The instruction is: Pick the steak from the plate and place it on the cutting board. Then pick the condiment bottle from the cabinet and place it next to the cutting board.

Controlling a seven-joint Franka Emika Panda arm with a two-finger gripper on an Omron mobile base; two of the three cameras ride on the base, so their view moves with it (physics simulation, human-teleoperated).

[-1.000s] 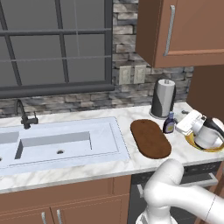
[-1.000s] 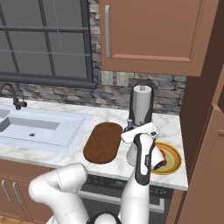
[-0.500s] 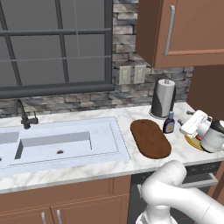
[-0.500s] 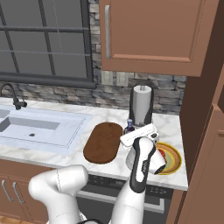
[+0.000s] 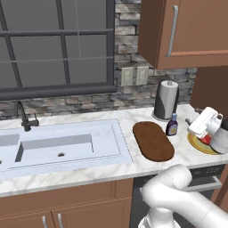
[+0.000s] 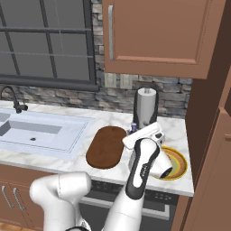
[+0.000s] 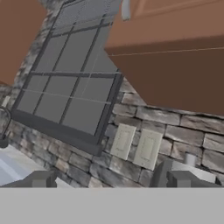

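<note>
The small red steak (image 5: pixel 205 140) lies on the round yellow-rimmed plate (image 5: pixel 197 143) in my left base view, half hidden by the hand; the dark brown oval wooden cutting board (image 5: pixel 152 140) is beside. In my right base view, the plate (image 6: pixel 177 163) lies under the arm. In my hand view, the 2 fingers (image 7: pixel 40 180) of the gripper (image 7: pixel 111 181) stand wide apart, holding nothing.

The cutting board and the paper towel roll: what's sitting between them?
The condiment bottle stands between the cutting board and the paper towel roll, clearest in the left base view.
</note>
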